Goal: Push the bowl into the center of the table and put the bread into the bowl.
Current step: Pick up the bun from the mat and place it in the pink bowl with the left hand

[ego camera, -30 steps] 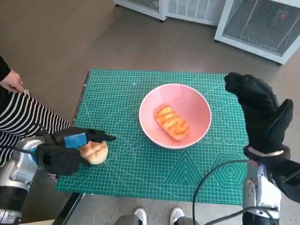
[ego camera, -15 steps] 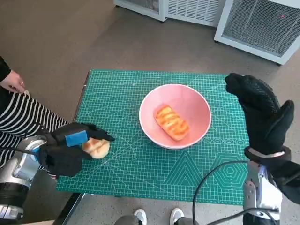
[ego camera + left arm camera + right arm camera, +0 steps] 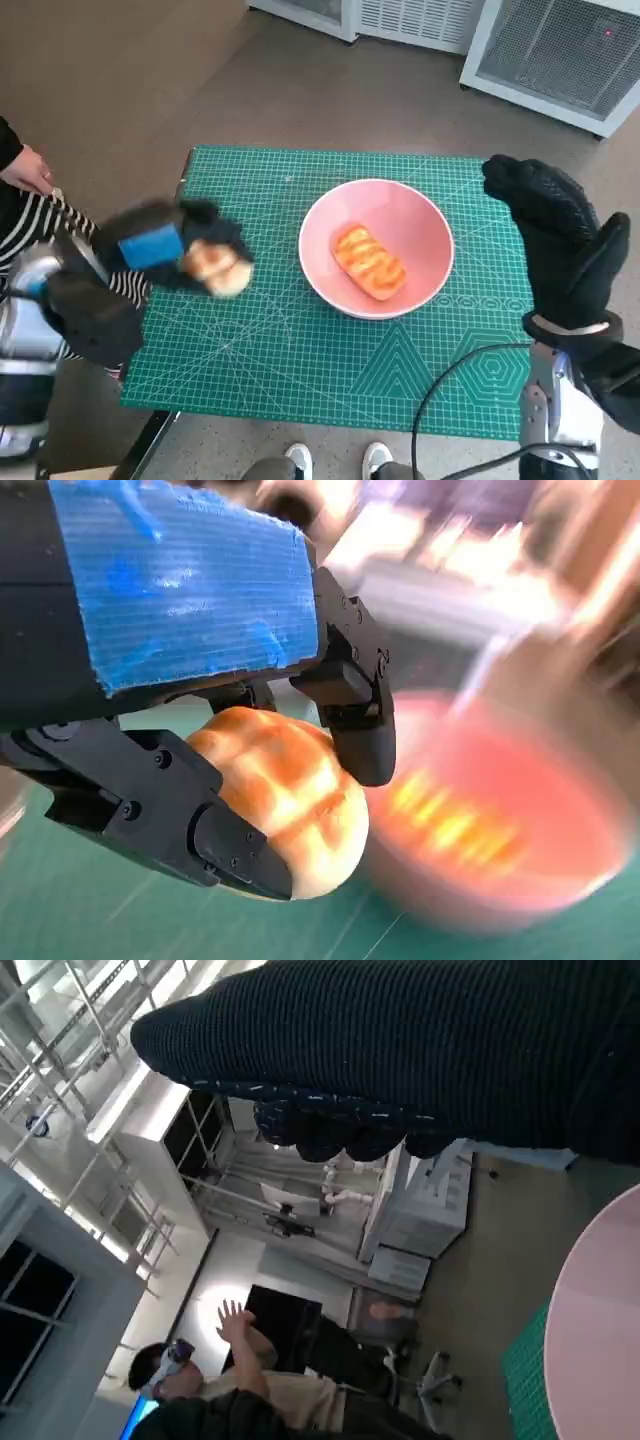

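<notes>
A pink bowl (image 3: 378,248) sits near the middle of the green cutting mat (image 3: 300,350), with one long toasted bread roll (image 3: 367,262) lying in it. My left hand (image 3: 165,250) holds a round bread bun (image 3: 220,266) above the mat, left of the bowl and blurred by motion. In the left wrist view the black fingers (image 3: 200,810) clamp the bun (image 3: 290,810), with the blurred bowl (image 3: 500,830) just beyond. My right hand (image 3: 560,250) is raised at the right of the bowl, fingers spread, holding nothing; its glove (image 3: 420,1050) spans the top of the right wrist view beside the bowl's rim (image 3: 600,1310).
A person in a striped top (image 3: 40,250) sits at the mat's left edge, one hand (image 3: 25,170) close by. White appliances (image 3: 550,50) stand on the floor beyond the table. A black cable (image 3: 450,400) loops over the front right. Shoes (image 3: 340,462) show below the front edge.
My left hand has lifted the bun off the mat and carried it up and right toward the bowl. The right hand, bowl and roll have stayed put.
</notes>
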